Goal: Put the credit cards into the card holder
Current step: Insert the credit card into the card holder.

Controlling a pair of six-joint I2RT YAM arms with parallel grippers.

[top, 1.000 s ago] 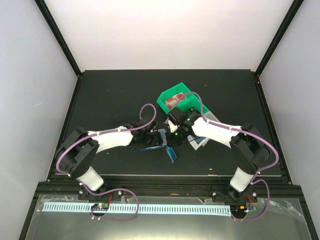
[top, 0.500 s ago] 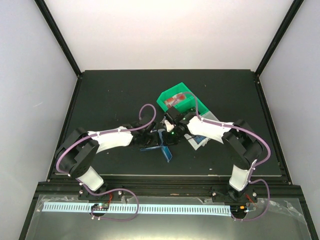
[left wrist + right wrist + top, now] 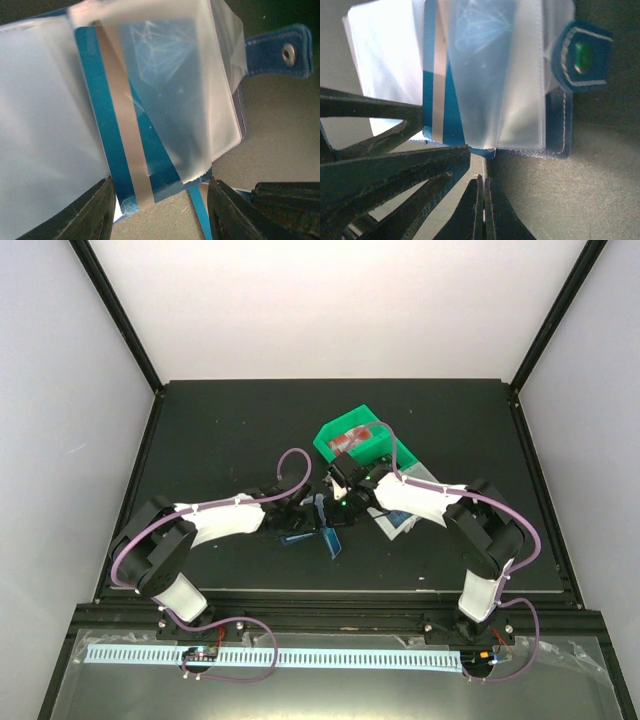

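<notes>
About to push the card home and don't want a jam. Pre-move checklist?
1. Card holder open, snap tab out of the way: ok.
2. Blue card seated in clear sleeve: not ok, its lower end sticks out.
3. Card square with the sleeve: not ok, the sleeve's edge crosses it at a slant.
4. Left gripper astride the card's lower end, jaws apart; grip: cannot tell.
5. Right gripper shut, tips at the sleeve's lower edge: ok.
</notes>
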